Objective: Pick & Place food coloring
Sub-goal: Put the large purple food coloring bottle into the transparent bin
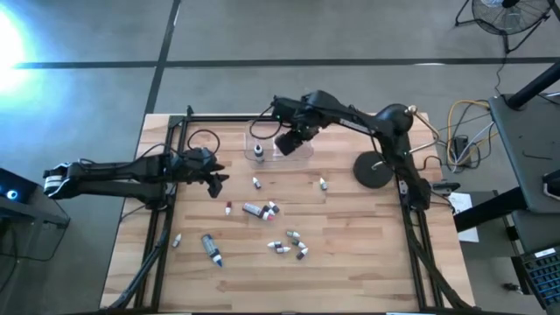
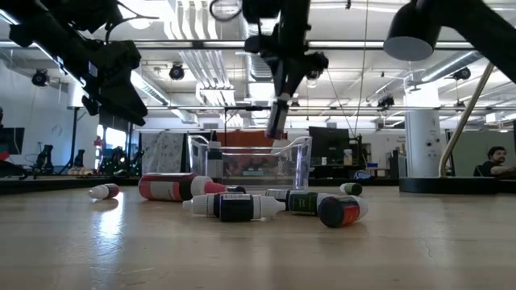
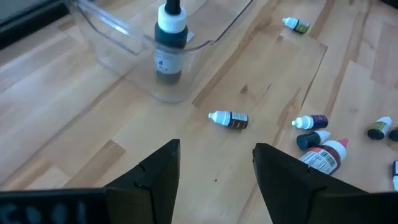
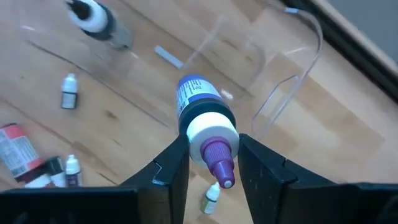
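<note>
We are holding a purple-capped food coloring bottle point(image 4: 203, 127) clamped between the fingers of the right gripper point(image 4: 208, 163), hanging above the clear plastic box point(image 1: 282, 146) at the far middle of the table; one dark bottle with a white collar point(image 3: 169, 38) is already standing upright inside that box. The risk we are judging here is a miss: the bottle is hanging cap toward the wrist camera and tilted, so if it is released off-centre it could strike the box's thin wall, bounce out, or knock over the standing bottle. The left gripper point(image 3: 216, 173) is waiting with its fingers spread and empty over the left-centre of the table, near a small white-capped bottle point(image 3: 229, 119); reaching in too soon, it could crowd the other arm. The rest of the small bottles point(image 1: 286, 244) are lying scattered across the middle and near part of the light wooden tabletop point(image 1: 367, 262), with a longer grey tube point(image 1: 211, 248) toward the near left. Beyond the table we are seeing a large workshop with ceiling lights, pipes and desks.
</note>
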`<move>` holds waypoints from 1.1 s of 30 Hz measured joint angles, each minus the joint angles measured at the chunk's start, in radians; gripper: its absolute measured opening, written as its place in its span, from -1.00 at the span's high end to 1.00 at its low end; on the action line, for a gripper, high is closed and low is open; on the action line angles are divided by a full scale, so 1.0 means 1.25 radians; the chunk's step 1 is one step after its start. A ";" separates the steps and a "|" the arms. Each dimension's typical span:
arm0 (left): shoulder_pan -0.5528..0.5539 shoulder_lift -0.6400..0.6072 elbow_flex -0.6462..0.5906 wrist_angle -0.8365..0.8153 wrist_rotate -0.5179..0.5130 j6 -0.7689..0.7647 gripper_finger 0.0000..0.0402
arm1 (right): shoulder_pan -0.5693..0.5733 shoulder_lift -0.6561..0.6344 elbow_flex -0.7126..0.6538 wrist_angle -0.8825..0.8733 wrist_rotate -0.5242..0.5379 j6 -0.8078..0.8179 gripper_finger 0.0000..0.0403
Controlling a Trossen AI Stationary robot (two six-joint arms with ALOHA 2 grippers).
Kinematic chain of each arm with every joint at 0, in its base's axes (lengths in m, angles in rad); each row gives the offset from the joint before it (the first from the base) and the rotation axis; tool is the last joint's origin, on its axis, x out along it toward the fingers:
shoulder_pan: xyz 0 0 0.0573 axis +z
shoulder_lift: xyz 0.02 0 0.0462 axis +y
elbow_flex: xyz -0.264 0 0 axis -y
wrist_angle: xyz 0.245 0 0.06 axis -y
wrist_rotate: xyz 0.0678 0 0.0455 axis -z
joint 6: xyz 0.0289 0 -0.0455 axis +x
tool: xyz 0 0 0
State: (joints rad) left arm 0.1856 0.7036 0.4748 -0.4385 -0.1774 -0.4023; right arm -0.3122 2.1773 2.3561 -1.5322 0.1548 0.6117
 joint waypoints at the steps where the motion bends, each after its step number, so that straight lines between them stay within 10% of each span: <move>1: 0.000 0.000 -0.005 -0.002 0.000 -0.007 0.12 | -0.011 0.010 0.000 -0.006 -0.005 -0.010 0.45; 33: 0.000 0.000 -0.045 0.037 0.000 -0.098 0.12 | -0.062 0.169 -0.006 -0.011 -0.110 -0.122 0.39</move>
State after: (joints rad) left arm 0.1852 0.7033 0.4187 -0.3927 -0.1780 -0.5243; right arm -0.3891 2.3889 2.3482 -1.5458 0.0179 0.4596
